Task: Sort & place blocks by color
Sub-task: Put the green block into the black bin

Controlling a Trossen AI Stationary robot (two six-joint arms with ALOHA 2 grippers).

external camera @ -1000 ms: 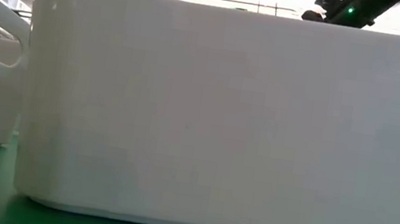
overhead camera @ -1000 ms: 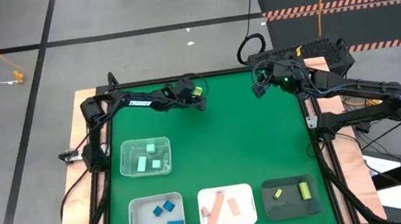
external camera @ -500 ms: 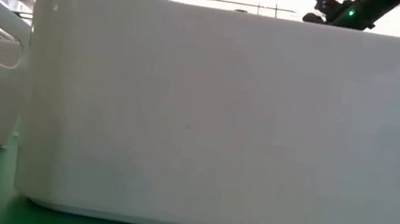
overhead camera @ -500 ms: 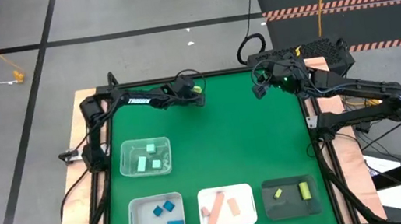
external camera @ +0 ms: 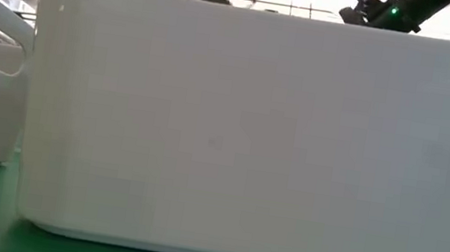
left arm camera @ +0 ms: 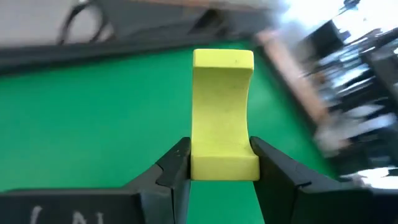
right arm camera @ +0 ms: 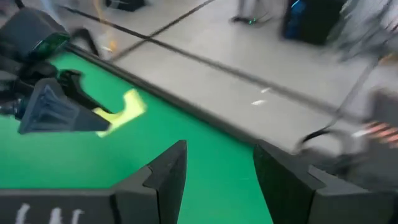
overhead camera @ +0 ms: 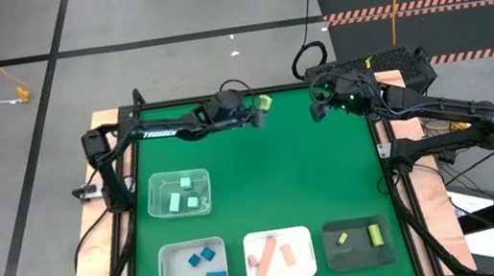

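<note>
A yellow-green block (overhead camera: 263,103) is held above the far middle of the green table (overhead camera: 281,172) by my left gripper (overhead camera: 256,114), which is shut on it. In the left wrist view the block (left arm camera: 223,106) sticks out forward from between the fingers. The right wrist view shows the same block (right arm camera: 124,109) in the left gripper (right arm camera: 93,121) from the side. My right gripper (overhead camera: 320,108) waits open over the far right of the table, with nothing between its fingers (right arm camera: 163,173). My left gripper pinches the block's near end (left arm camera: 224,167) between its two fingers (left arm camera: 177,163), one on each side face. The fingers slant slightly down, and the block runs on beyond them along their line. It is lifted clear of the table.
A clear tray (overhead camera: 179,193) with mint blocks stands at the left. Along the near edge are a white tray (overhead camera: 192,265) with blue blocks, a white tray (overhead camera: 280,254) with tan blocks and a dark tray (overhead camera: 359,243) with yellow-green blocks. A white tray wall (external camera: 251,130) fills the low view.
My left gripper has risen and gone toward the table's right edge, carrying the yellow-green block with it. The block now hangs clear of the green surface.
</note>
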